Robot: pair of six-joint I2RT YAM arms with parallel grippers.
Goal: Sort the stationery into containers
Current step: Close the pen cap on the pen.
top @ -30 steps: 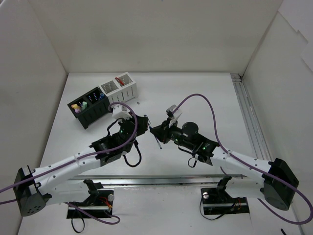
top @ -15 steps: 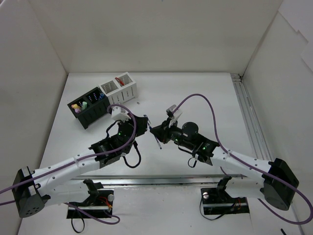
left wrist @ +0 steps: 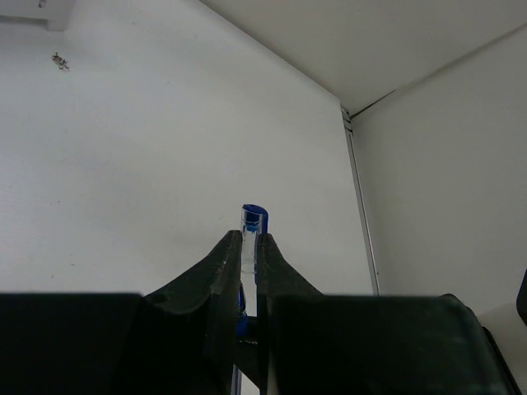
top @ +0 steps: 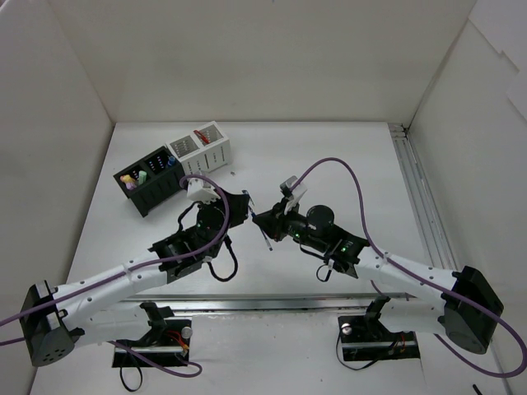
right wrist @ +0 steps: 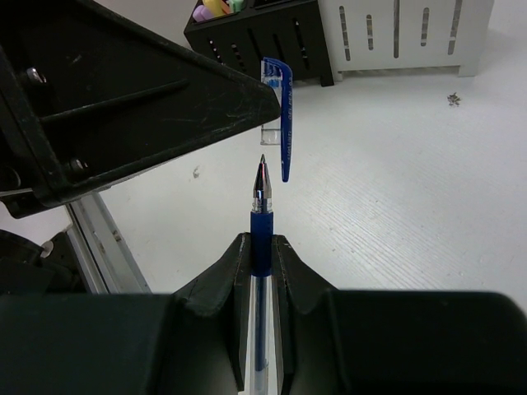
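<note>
My right gripper [right wrist: 261, 247] is shut on a clear-blue pen [right wrist: 261, 216] whose bare metal tip points up and away. Just beyond that tip hangs the pen's clear cap with a blue clip [right wrist: 280, 115], held by my left gripper [left wrist: 250, 243], which is shut on the cap [left wrist: 253, 220]. From above, both grippers, left [top: 244, 206] and right [top: 262, 220], meet nose to nose over mid-table, and the pen [top: 268, 240] pokes down between them. The black container [top: 151, 181] with highlighters in it and the white mesh container [top: 200, 148] stand at the back left.
A tiny dark speck [top: 233, 173] lies on the table near the white container [right wrist: 412, 33]. The black container [right wrist: 255, 33] sits beside it. A metal rail [top: 416, 197] runs along the right edge. White walls close in the table on three sides.
The left arm has shifted very slightly. Both grips and the right arm look the same.
</note>
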